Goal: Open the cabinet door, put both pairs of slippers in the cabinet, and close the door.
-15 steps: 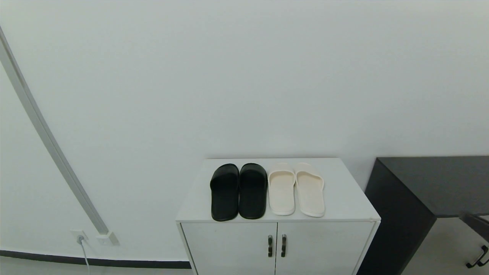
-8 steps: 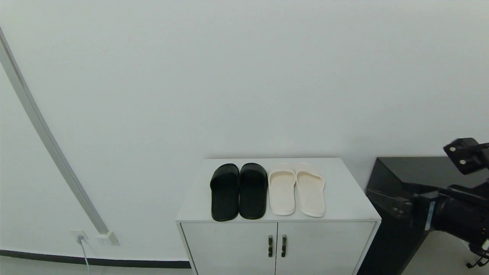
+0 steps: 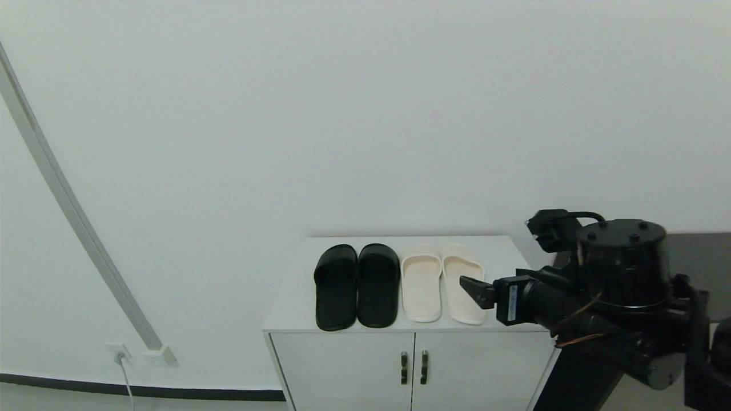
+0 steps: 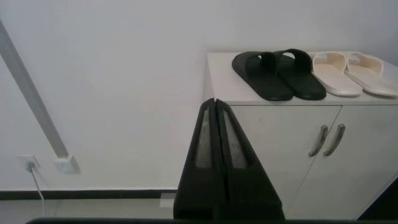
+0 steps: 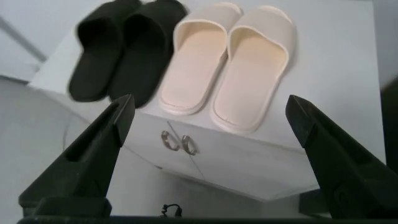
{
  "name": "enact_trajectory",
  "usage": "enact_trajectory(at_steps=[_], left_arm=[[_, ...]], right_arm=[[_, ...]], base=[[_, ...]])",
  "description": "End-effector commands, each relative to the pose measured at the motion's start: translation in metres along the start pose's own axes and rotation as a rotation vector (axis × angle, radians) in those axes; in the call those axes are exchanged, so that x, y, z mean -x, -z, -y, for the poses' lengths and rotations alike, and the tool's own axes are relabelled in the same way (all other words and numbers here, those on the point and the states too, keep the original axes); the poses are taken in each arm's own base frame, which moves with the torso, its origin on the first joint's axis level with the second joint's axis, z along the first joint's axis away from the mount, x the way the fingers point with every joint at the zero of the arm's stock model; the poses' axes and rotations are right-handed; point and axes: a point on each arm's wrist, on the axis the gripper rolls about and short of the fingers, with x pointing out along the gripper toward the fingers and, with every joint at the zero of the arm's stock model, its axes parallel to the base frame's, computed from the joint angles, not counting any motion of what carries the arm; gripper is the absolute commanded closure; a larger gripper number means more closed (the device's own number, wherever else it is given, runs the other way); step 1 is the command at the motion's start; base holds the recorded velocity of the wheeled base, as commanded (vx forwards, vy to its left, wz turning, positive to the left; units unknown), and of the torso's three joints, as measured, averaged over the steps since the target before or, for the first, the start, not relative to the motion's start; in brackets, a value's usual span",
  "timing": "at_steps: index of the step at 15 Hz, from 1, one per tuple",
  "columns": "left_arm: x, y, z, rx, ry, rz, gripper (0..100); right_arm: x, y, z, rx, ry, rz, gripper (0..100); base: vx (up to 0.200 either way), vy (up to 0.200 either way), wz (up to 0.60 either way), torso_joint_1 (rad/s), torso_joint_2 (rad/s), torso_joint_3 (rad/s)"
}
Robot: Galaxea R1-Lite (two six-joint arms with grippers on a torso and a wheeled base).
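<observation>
A white cabinet (image 3: 294, 302) stands against the wall, both doors shut, with two dark handles (image 3: 414, 367) at the centre seam. On its top lie a black pair of slippers (image 3: 357, 285) and, to their right, a cream pair of slippers (image 3: 442, 282). My right gripper (image 3: 473, 290) hovers open above the cabinet's front right corner, close to the cream pair. From the right wrist the cream pair (image 5: 227, 62), the black pair (image 5: 121, 53) and the handles (image 5: 177, 142) lie under the wide-spread right gripper (image 5: 210, 102). My left gripper (image 4: 215, 106) is shut and empty, low, left of the cabinet (image 4: 267, 137).
A black table (image 3: 697, 245) stands just right of the cabinet. On the wall to the left, a slanted grey conduit (image 3: 68, 205) runs down to a socket (image 3: 118, 351) with a plugged-in cable. Floor space lies left of the cabinet.
My right arm has come in from the right edge and swung left, until its gripper is over the cabinet's front right corner. Slippers and doors have not moved.
</observation>
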Motion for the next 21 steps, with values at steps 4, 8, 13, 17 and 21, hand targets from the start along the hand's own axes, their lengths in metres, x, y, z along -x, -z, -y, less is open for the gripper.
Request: enact_trajectory(at_steps=[4, 8, 13, 17, 21], left_arm=[[0.0, 0.0, 0.0, 0.001, 0.001, -0.001, 100], [0.0, 0.0, 0.0, 0.001, -0.001, -0.001, 100], [0.0, 0.0, 0.0, 0.001, -0.001, -0.001, 100], [0.0, 0.0, 0.0, 0.001, -0.001, -0.001, 100], [0.0, 0.0, 0.0, 0.001, 0.001, -0.001, 100]], right_arm=[[-0.061, 0.045, -0.025, -0.017, 0.159, -0.08, 0], [-0.107, 0.054, -0.036, -0.026, 0.261, -0.002, 0], [-0.152, 0.059, -0.028, -0.017, 0.317, 0.012, 0], [-0.18, 0.064, -0.026, -0.005, 0.325, 0.015, 0], [-0.203, 0.066, -0.027, -0.015, 0.328, 0.036, 0]], base=[[0.0, 0.0, 0.0, 0.0, 0.0, 0.0], [0.0, 0.0, 0.0, 0.0, 0.0, 0.0], [0.0, 0.0, 0.0, 0.0, 0.0, 0.0], [0.0, 0.0, 0.0, 0.0, 0.0, 0.0], [0.0, 0.0, 0.0, 0.0, 0.0, 0.0]])
